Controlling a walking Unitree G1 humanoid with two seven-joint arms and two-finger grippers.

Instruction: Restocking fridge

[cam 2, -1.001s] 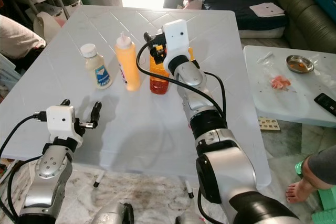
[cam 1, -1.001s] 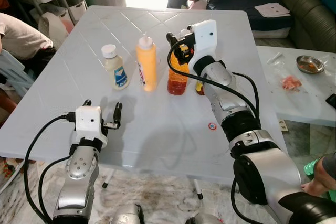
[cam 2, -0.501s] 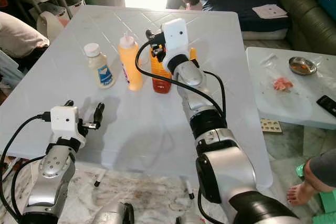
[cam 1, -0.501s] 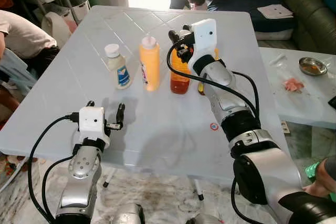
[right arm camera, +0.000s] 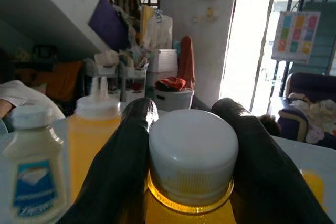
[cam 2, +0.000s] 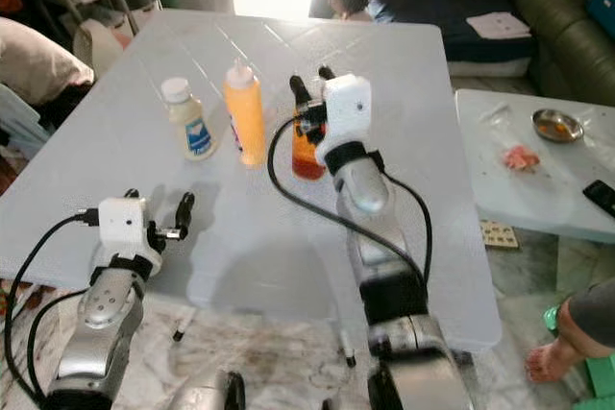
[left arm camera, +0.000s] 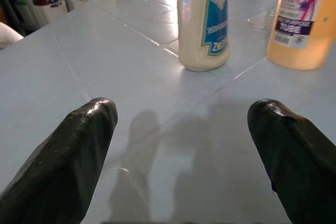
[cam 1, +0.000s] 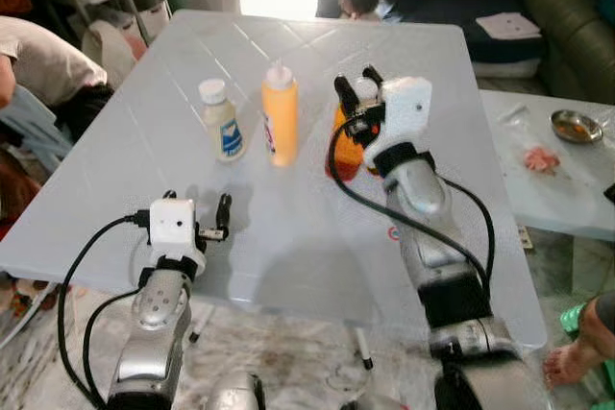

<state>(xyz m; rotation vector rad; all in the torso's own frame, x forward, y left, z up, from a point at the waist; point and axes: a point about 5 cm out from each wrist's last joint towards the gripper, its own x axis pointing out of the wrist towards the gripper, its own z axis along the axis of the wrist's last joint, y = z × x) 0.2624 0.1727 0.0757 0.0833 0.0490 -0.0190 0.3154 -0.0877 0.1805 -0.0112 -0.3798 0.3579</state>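
At centre frame the right gripper [cam 1: 357, 86] clamps its two fingers around the white cap of the orange sauce bottle [cam 1: 345, 141] on the white table [cam 1: 288, 237], apparently to lift it for restocking, while the left gripper [cam 1: 196, 214] hovers wide open at lower left.

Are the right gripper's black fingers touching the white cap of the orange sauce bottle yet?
Touching. In the right wrist view both fingers press against the sides of the white cap, with no gap showing.
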